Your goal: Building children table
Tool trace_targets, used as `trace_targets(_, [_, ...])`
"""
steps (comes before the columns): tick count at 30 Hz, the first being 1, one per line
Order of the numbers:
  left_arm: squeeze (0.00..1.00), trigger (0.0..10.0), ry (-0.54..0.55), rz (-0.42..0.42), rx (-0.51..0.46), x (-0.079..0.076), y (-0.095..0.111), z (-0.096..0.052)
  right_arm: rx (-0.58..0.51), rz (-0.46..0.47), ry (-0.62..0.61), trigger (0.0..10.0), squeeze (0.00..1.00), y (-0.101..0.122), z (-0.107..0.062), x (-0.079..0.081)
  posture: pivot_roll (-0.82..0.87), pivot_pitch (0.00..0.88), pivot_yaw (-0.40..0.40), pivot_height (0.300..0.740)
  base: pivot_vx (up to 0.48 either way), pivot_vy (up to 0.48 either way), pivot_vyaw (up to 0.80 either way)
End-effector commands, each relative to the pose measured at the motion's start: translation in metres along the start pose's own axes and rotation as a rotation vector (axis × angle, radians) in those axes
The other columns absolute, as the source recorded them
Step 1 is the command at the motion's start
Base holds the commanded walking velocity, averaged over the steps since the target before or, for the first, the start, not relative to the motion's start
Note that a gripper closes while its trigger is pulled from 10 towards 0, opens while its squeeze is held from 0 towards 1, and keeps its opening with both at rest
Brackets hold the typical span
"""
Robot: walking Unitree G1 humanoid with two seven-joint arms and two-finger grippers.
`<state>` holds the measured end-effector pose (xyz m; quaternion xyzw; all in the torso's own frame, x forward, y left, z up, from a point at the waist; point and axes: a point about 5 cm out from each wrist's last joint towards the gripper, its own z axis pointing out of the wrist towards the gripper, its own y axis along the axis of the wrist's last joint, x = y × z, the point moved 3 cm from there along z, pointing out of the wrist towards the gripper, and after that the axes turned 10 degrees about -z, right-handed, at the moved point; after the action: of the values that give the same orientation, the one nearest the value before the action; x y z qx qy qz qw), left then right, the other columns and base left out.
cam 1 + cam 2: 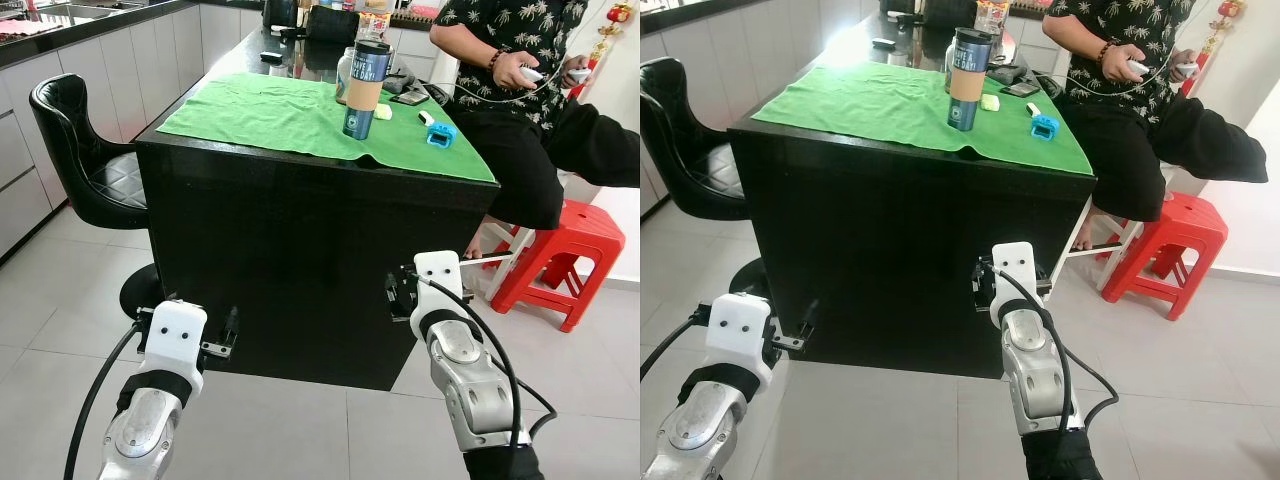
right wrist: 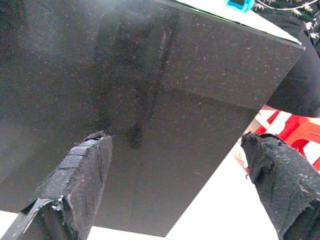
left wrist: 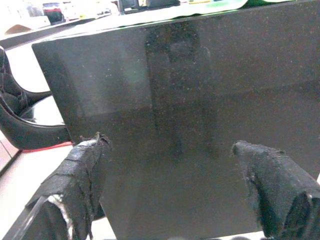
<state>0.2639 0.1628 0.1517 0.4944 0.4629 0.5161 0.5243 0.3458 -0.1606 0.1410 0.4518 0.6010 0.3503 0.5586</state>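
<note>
A black kitchen island [image 1: 290,260] stands right before me, its glossy end panel facing me. A green cloth [image 1: 290,112] covers its top, with a tall tumbler [image 1: 363,90] and a small blue object [image 1: 440,134] on it. My left gripper [image 1: 226,336] is held low in front of the panel's lower left part. In the left wrist view its fingers [image 3: 80,170] stand wide apart with nothing between them. My right gripper [image 1: 399,293] is raised near the panel's right edge. It is open too, and its fingers [image 2: 82,170] are empty.
A black bar chair [image 1: 85,150] stands left of the island. A person [image 1: 520,90] sits at the right side holding white controllers, next to a red plastic stool [image 1: 565,250]. Grey cabinets [image 1: 60,90] line the left wall. Tiled floor lies around me.
</note>
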Motion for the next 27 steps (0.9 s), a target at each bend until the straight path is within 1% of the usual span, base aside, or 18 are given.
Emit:
trace_targets(1, [0.00, 10.0, -0.018, 0.025, 0.025, -0.0022, -0.0064, -0.0003, 0.015, -0.007, -0.012, 10.0, 0.00, -0.0035, -0.0006, -0.0039, 0.06, 0.000, -0.115, 0.740, 0.000, 0.000, 0.00])
trace_targets(10, [0.00, 10.0, -0.026, 0.035, 0.030, -0.0025, -0.0070, 0.0002, 0.018, -0.003, -0.012, 10.0, 0.00, -0.0044, -0.0007, -0.0027, 0.06, 0.000, -0.111, 0.740, 0.000, -0.480, 0.00])
trace_targets(11, [0.00, 10.0, -0.020, 0.018, 0.019, -0.0019, -0.0055, -0.0001, 0.019, -0.002, -0.012, 10.0, 0.00, -0.0048, -0.0008, -0.0025, 0.06, 0.000, -0.111, 0.740, 0.000, 0.000, 0.00])
trace_targets(27, [0.00, 10.0, -0.016, 0.022, 0.027, -0.0001, -0.0068, -0.0011, 0.027, 0.005, -0.007, 10.0, 0.00, -0.0066, -0.0013, 0.0014, 0.07, 0.000, -0.109, 0.740, 0.000, 0.000, 0.00])
